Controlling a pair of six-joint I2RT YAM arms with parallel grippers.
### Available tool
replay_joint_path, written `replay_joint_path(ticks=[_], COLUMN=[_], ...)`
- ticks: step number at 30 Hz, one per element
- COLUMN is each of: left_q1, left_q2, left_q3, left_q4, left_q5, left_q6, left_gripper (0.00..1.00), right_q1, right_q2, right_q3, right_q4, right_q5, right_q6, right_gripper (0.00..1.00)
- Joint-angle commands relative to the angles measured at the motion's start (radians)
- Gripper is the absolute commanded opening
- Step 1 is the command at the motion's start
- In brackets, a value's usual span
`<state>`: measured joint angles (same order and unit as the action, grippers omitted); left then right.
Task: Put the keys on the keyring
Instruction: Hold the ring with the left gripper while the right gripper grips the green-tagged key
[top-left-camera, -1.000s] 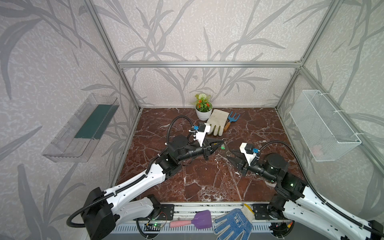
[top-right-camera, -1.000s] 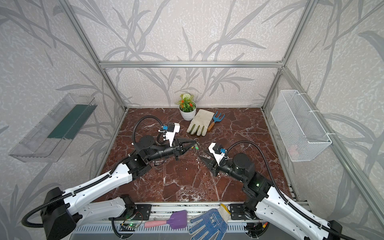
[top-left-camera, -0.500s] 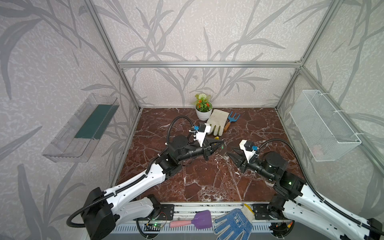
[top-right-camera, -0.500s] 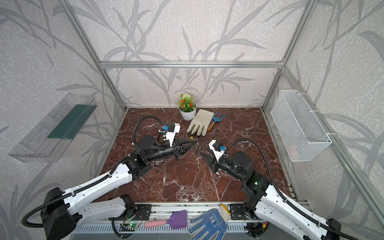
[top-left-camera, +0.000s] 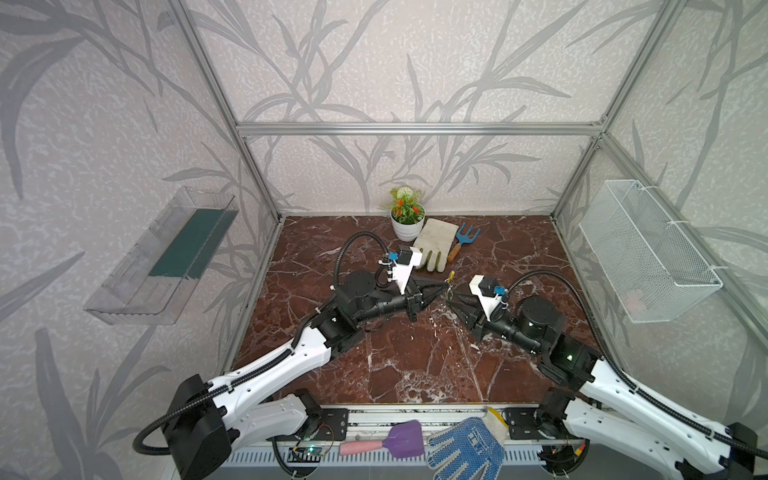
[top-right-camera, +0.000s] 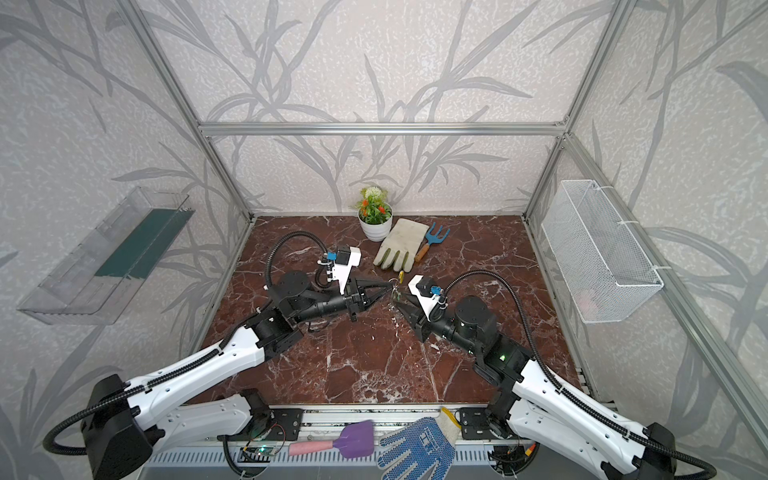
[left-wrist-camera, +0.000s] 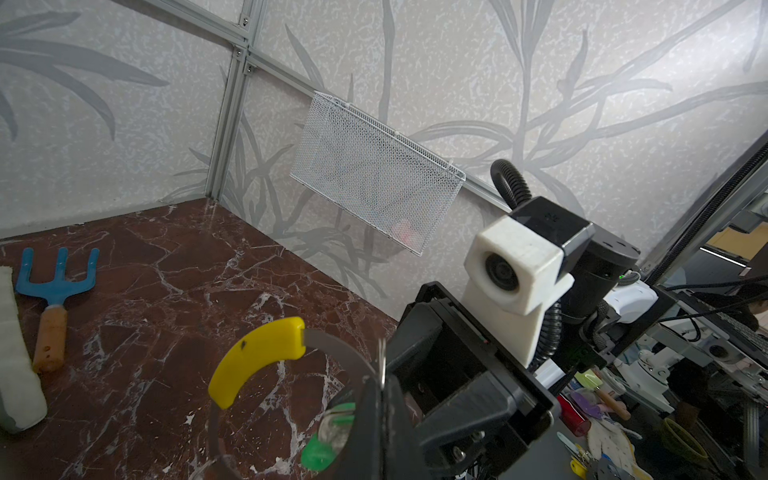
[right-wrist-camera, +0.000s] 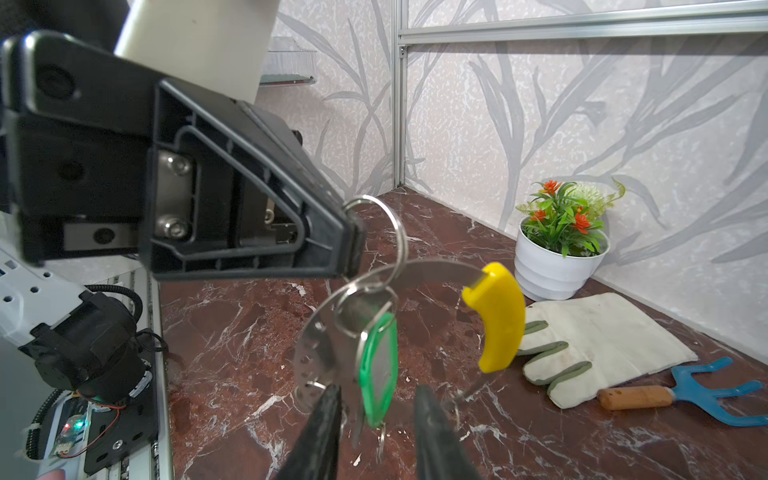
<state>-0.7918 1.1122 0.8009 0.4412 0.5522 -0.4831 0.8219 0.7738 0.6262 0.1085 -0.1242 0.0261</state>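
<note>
Two arms (top-left-camera: 270, 374) (top-left-camera: 623, 395) outstretched, converging; left end effector (top-left-camera: 446, 286) seemingly pinches keyring (right-wrist-camera: 432, 267).

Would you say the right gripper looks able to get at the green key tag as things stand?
Likely yes: the green key tag hangs at the keyring, held by the left gripper, between the open fingers of the right gripper, nothing blocking.

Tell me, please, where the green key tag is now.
In the right wrist view the green key tag hangs mid-scene between the right end effector's open fingers, beside the keyring's yellow sleeve.
</note>
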Motion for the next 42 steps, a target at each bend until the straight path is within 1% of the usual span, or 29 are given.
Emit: replay_joint_path(ticks=[1,7,11,13,14,16,25,30,37,42], left_q1=[-0.005,-0.005,-0.005,-0.005,-0.006,-0.006,-0.005,-0.006,-0.008,-0.009], left_q2=[-0.006,-0.004,-0.005,-0.002,-0.003,-0.002,-0.011,0.004,0.002,-0.006], left_q3=[0.019,0.021,0.024,0.028,0.030,0.031,0.026,0.034,0.031,0.027], left_q4=[0.033,0.029,0.020,0.010,0.007,0.002,-0.012,-0.014,-0.029,-0.049], left_q5=[0.022,0.020,0.017,0.017,0.017,0.017,0.008,0.038,0.046,0.025], left_q6=[-0.007,-0.009,-0.009,-0.007,-0.007,-0.004,0.009,0.005,0.011,0.024], left_gripper=[0.00,0.00,0.00,0.00,0.00,0.00,0.00,0.00,0.00,0.00], right_q1=[-0.001,-0.002,-0.001,-0.001,-0.001,-0.001,-0.002,-0.002,-0.008,-0.034], right_q2=[0.006,0.022,0.021,0.022,0.022,0.017,-0.037,-0.012,-0.013,-0.031], right_q3=[0.039,0.032,0.032,0.036,0.036,0.036,0.047,0.096,0.111,0.111], right_q4=[0.056,0.092,0.103,0.099,0.094,0.089,0.021,-0.054,-0.081,-0.082], right_q5=[-0.005,-0.009,0.000,0.001,0.001,0.000,0.023,0.021,0.049,0.018], right_q6=[-0.011,-0.008,-0.008,-0.012,-0.013,-0.014,-0.043,-0.058,-0.051,-0.032], right_gripper=[0.28,0.27,0.22,0.07,0.03,0.01,0.00,0.00,0.00,0.00])
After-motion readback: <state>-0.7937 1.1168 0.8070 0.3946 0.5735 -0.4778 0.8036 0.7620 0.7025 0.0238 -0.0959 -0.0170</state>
